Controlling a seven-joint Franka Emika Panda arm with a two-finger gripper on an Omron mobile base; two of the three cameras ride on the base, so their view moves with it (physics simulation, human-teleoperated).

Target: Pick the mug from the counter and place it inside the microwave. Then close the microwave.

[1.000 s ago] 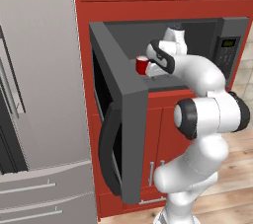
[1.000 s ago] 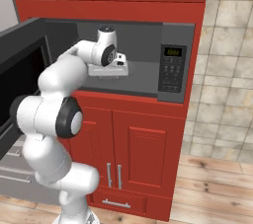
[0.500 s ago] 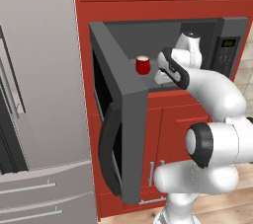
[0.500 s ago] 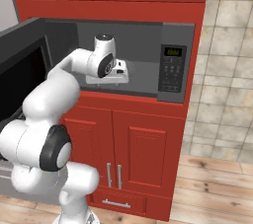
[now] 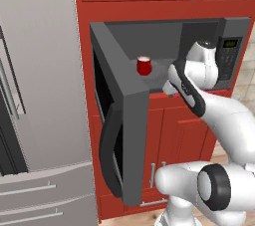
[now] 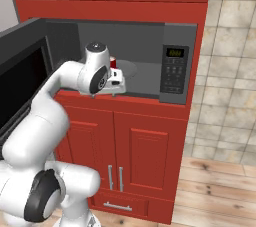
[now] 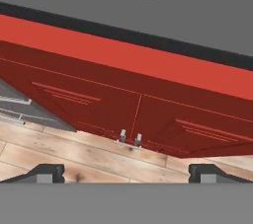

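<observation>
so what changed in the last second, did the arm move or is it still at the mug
The tool has pulled back out of the microwave, away from the mug, and now sits at the front edge of the opening with its jaws wide open and empty. The mug was already let go and stands where it was on the microwave floor. The microwave door stays swung open.
</observation>
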